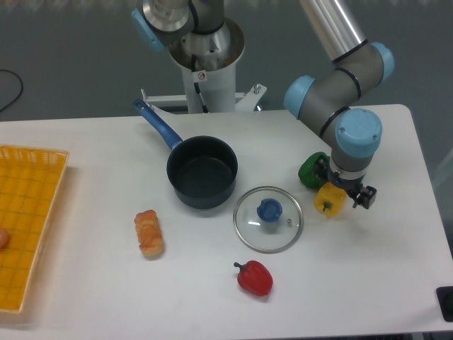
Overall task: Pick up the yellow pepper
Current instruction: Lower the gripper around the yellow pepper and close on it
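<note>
Hanging over the right part of the table [85, 297], the gripper [348, 193] sits right above the yellow pepper [328, 200], its fingers wide open and not gripping the pepper. The pepper shows at the gripper's lower left, touching or just beside the green pepper [309, 170] behind it. The glass lid [268, 219] lies near to the left, with a small gap of bare table between. The pot [202, 171] stands farther left, handle pointing back-left. The red pepper [255, 278] lies toward the front edge, the bread roll [149, 232] left of centre, the yellow basket [28, 212] at the left edge. Bare table runs from the pepper to the right edge.
</note>
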Tool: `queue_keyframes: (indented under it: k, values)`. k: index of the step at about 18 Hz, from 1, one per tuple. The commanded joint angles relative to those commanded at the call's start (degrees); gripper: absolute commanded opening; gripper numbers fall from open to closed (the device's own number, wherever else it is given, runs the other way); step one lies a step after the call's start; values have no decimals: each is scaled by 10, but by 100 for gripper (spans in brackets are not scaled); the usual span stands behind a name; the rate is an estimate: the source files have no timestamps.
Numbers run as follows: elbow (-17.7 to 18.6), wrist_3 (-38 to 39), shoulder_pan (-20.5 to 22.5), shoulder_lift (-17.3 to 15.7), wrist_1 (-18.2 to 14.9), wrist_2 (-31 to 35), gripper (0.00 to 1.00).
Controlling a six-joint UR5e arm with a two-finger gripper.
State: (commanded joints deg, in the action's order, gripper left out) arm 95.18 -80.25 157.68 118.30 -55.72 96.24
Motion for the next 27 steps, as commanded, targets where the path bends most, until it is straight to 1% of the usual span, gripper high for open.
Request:
queue_keyframes:
  k: [13, 14, 15, 16, 18, 19, 20, 23, 24, 26, 27]
  values:
    - [-9, -2, -1, 12, 1, 0, 100]
    - [-10, -2, -1, 14, 0, 0, 97]
    - [-11, -1, -1, 15, 0, 1, 88]
    - [-13, 0, -2, 15, -1, 1, 82]
    - [-14, -1, -2, 16, -1, 1, 81]
    - [-16, -1, -2, 18, -1, 1, 79]
    - [-16, -1, -1, 18, -1, 1, 73]
    - [-19, -2, -2, 18, -1, 1, 67]
    - [-21, -1, -2, 18, -2, 1, 63]
    - [-25, -1, -2, 18, -2, 1, 59]
    - [-27, -2, -2, 18, -3, 0, 59]
